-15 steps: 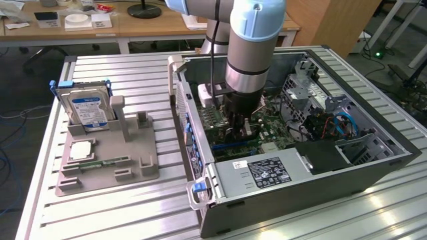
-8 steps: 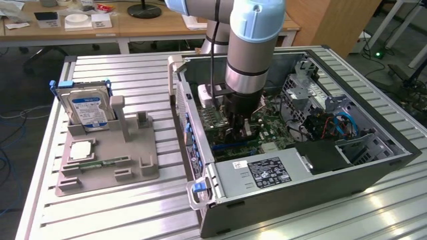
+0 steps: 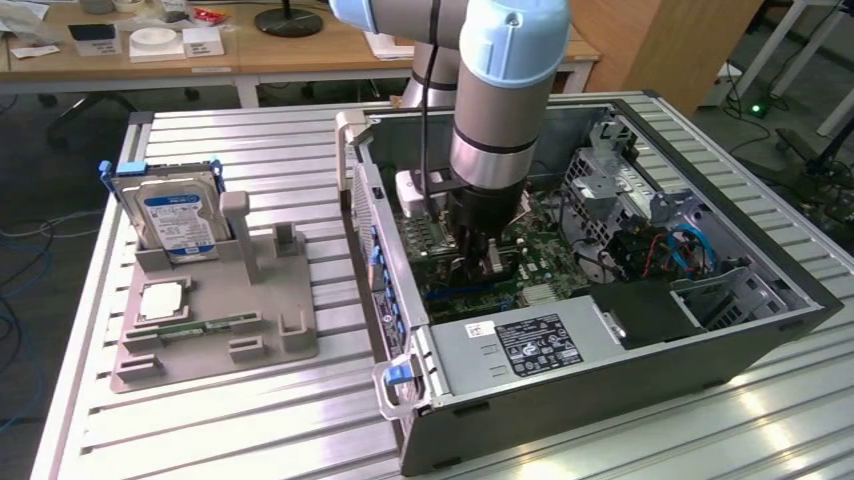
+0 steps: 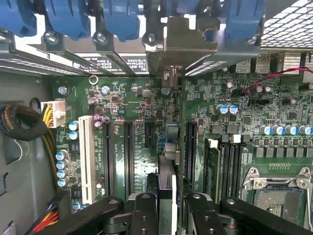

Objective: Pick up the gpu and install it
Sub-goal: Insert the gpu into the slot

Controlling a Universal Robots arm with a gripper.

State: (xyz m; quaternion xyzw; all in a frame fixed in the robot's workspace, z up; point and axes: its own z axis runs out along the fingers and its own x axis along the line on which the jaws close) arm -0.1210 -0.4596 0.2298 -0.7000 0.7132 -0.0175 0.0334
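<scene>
Inside the open computer case [image 3: 747, 330], my gripper [image 3: 483, 262] hangs low over the green motherboard [image 3: 547, 250]. It is shut on the gpu [image 3: 495, 256], which stands on edge between the fingers. In the wrist view the gpu [image 4: 167, 147] shows edge-on as a thin dark card running from my gripper [image 4: 168, 215] toward the rear slot openings, with its pale metal bracket [image 4: 181, 44] at the far end. The card stands in line with a black expansion slot, among the other slots [image 4: 128, 152]. Whether it touches the slot I cannot tell.
On the table at the exterior view's left, a grey fixture [image 3: 267, 345] holds a silver hard drive with a blue label [image 3: 174, 215] and a narrow green memory stick [image 3: 200, 325]. The power supply [image 3: 521, 345], the drive cage [image 3: 627, 190] and cables [image 4: 29, 122] crowd the case.
</scene>
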